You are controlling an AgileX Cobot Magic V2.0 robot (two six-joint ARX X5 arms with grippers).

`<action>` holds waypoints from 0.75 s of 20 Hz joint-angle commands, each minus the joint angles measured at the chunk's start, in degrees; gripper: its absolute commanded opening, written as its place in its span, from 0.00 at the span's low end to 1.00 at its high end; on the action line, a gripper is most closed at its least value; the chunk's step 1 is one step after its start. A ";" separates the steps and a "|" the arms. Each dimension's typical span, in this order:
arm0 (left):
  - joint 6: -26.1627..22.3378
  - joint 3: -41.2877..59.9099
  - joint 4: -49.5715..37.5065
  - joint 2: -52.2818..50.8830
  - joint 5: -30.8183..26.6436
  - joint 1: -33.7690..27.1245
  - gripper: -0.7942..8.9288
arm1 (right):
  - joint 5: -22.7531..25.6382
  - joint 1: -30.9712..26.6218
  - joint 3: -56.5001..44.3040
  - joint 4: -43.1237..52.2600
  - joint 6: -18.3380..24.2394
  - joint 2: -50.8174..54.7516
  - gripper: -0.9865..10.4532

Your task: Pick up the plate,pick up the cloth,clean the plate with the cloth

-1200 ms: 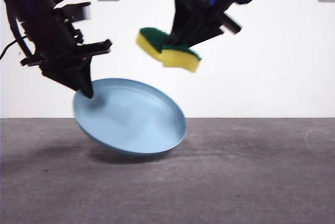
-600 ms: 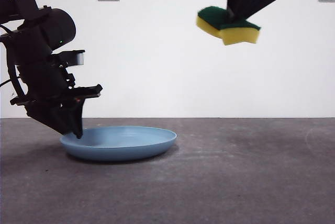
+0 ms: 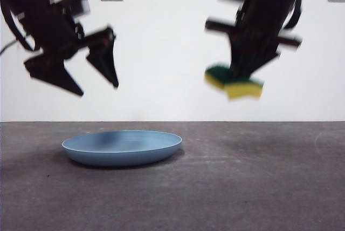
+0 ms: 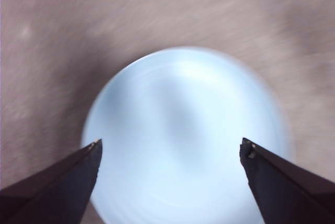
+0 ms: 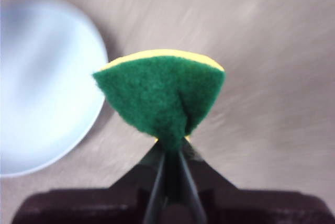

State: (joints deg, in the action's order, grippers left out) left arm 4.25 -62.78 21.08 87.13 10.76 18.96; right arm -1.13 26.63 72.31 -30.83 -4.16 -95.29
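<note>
1. Table (image 3: 259,188) first: grey and matte, it carries the plate (image 3: 122,147), which lies flat on it, rim up, held by nothing.
2. Left gripper (image 3: 99,88) hangs above the plate with its jaws spread wide and empty; in the left wrist view the plate (image 4: 183,140) sits directly below, between the two jaws.
3. Right gripper (image 3: 240,80) is pinched tight on the sponge (image 3: 234,82), squeezing its middle so it folds; it is in the air, off to one side of the plate and well apart from it.
4. Risk, as I judge it: wiping an unheld plate could make it slide or tip; the light plastic would offer little resistance; a pinch this narrow might also let the sponge twist loose.
</note>
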 commanded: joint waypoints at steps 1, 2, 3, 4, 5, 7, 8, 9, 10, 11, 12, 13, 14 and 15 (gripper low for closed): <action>0.68 0.44 3.17 -4.81 0.28 1.86 0.53 | -0.46 0.00 -0.46 2.01 -1.09 -6.05 0.09; 0.68 0.44 4.42 -6.67 0.28 2.62 0.53 | -0.46 -0.02 -0.46 2.45 -1.73 -7.93 0.09; 0.68 0.44 5.81 -8.81 0.24 3.56 0.53 | -0.46 -0.07 -0.46 2.69 -2.51 -9.90 0.10; 0.68 0.44 6.56 -10.29 0.13 4.22 0.53 | -0.46 -0.15 -0.46 2.67 -2.89 -11.43 0.10; 0.66 0.44 6.97 -11.61 -0.09 4.83 0.53 | -0.57 -0.39 -0.46 2.58 -3.02 -12.44 0.14; 0.68 0.44 6.93 -12.85 -0.17 5.75 0.53 | -0.55 -0.42 -0.46 2.58 -3.54 -12.87 0.32; 0.70 0.44 6.91 -12.87 -0.17 5.86 0.53 | -0.52 -0.42 -0.44 2.84 -3.52 -12.85 0.37; 0.70 0.44 7.21 -12.85 -0.28 5.86 0.53 | -0.50 -0.46 -0.44 2.91 -3.52 -12.81 0.40; 0.70 0.44 7.43 -12.85 -0.44 5.86 0.53 | -0.52 -0.66 -0.44 2.69 -3.52 -12.81 0.40; 0.70 0.44 7.52 -12.85 -0.52 5.86 0.53 | -0.46 -0.92 -0.44 2.32 -3.50 -12.81 0.40; 0.70 0.44 7.67 -12.85 -0.57 5.86 0.53 | -0.46 -1.09 -0.44 2.29 -3.50 -12.81 0.40; 0.70 0.44 7.78 -12.85 -1.01 5.86 0.53 | -0.46 -1.07 -0.44 2.32 -3.50 -12.81 0.39; 0.68 0.44 7.82 -12.85 -1.99 5.86 0.53 | -0.46 -1.11 -0.44 2.27 -3.50 -12.59 0.39; 0.66 0.44 7.96 -12.85 -2.99 5.86 0.53 | -0.46 -1.18 -0.44 2.25 -3.50 -12.26 0.39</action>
State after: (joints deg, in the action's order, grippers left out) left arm 4.56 -62.78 28.97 74.08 8.03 24.58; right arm -1.52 25.41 72.18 -28.71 -7.11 -107.87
